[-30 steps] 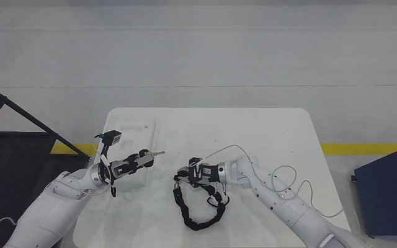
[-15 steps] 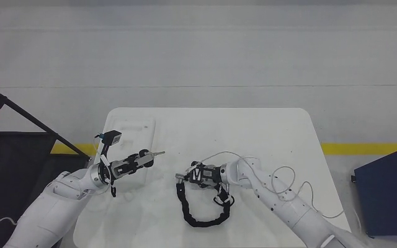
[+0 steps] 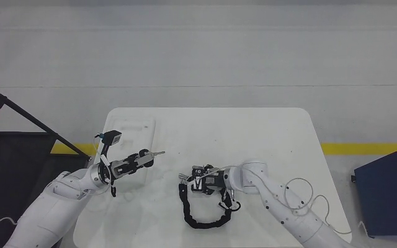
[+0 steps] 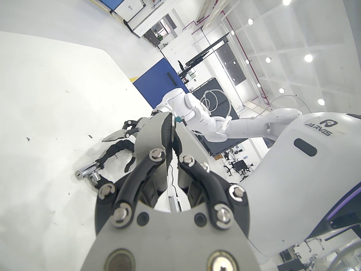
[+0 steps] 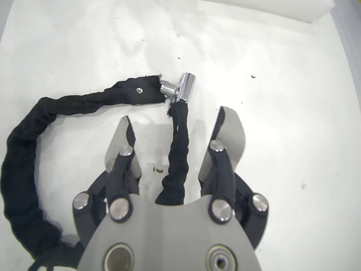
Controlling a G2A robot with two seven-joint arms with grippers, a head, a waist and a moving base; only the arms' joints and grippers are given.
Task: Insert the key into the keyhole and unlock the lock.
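Left tool [image 4: 172, 126] pinched closed, right tool [image 5: 175, 117] spread wide (arms angled inward)

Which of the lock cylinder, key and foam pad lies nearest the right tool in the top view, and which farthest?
1. lock cylinder: just ahead of the open right tool.
2. key: held in the left tool, off to the left.
3. foam pad: beyond the key, far left.

A white tabletop [image 3: 267, 136] carries a black-sleeved chain lock [image 3: 197, 224], lying in a loop. A white foam slab [image 3: 133, 130] lies near one corner.
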